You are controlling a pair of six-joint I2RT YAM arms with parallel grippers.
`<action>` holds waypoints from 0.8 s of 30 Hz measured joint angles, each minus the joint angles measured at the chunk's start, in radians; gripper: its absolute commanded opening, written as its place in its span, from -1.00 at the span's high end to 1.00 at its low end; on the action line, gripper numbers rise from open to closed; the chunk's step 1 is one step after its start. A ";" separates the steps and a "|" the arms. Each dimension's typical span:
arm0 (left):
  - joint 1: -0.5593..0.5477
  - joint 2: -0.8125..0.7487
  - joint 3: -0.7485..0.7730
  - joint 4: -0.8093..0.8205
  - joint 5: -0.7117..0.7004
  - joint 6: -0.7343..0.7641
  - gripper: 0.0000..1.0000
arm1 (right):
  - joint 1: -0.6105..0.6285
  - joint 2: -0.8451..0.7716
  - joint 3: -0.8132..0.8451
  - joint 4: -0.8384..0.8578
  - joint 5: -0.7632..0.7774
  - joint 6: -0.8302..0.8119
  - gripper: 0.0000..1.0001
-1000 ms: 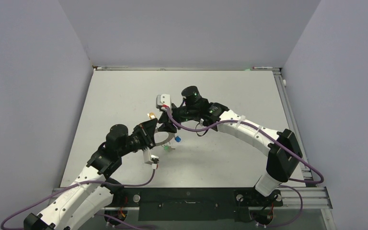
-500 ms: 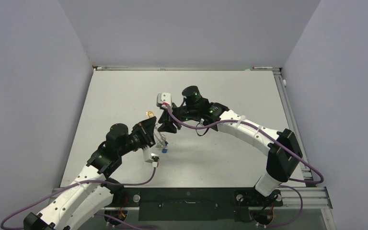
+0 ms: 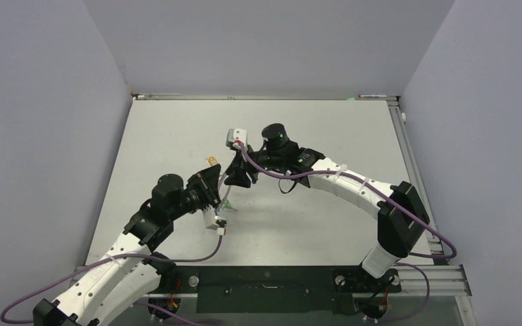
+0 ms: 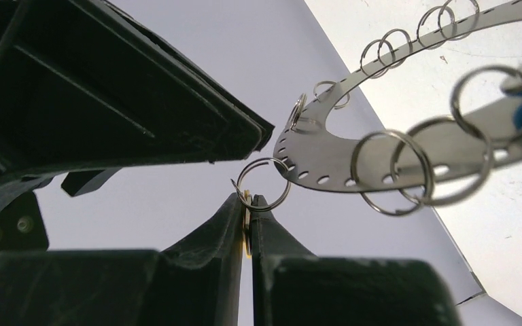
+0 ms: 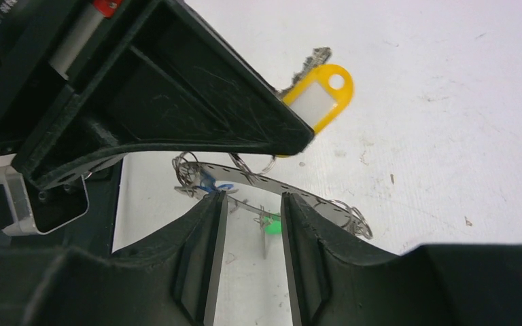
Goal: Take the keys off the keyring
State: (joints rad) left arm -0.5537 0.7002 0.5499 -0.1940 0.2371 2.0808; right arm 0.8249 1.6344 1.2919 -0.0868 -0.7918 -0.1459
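While the left gripper [image 4: 247, 202] clamps a loop of the keyring [image 4: 326, 163], its body crowds the half-open, empty right gripper [image 5: 251, 204] near a yellow key [image 5: 316, 102].

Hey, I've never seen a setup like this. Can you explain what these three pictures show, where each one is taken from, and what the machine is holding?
This is a robot with a left arm and a right arm, bolted to a white table. One picture looks down from above. The other two come from a camera on each wrist, looking past that arm's own fingers. The left tool is shut on a small wire loop on the rim of the keyring, a flat metal ring. The right tool is open, with the ring showing across its gap. A blue key and a green key hang by the ring. A yellow key hangs by the left tool.
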 measured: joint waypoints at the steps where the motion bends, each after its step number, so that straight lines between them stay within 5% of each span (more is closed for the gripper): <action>1: 0.000 0.002 0.004 -0.004 -0.003 0.000 1.00 | -0.009 0.000 -0.002 0.004 0.000 0.006 0.26; 17: -0.024 0.068 0.138 -0.182 -0.088 -0.005 1.00 | -0.112 -0.016 -0.034 0.054 -0.045 0.064 -0.08; 24: -0.087 0.137 0.227 -0.295 -0.150 -0.117 1.00 | -0.131 -0.044 -0.089 0.071 -0.062 0.066 -0.08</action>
State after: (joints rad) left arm -0.6403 0.8368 0.7773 -0.4889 0.0868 1.9633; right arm 0.6941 1.5906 1.2030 -0.0162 -0.8539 -0.0803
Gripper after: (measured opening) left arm 0.031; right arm 0.542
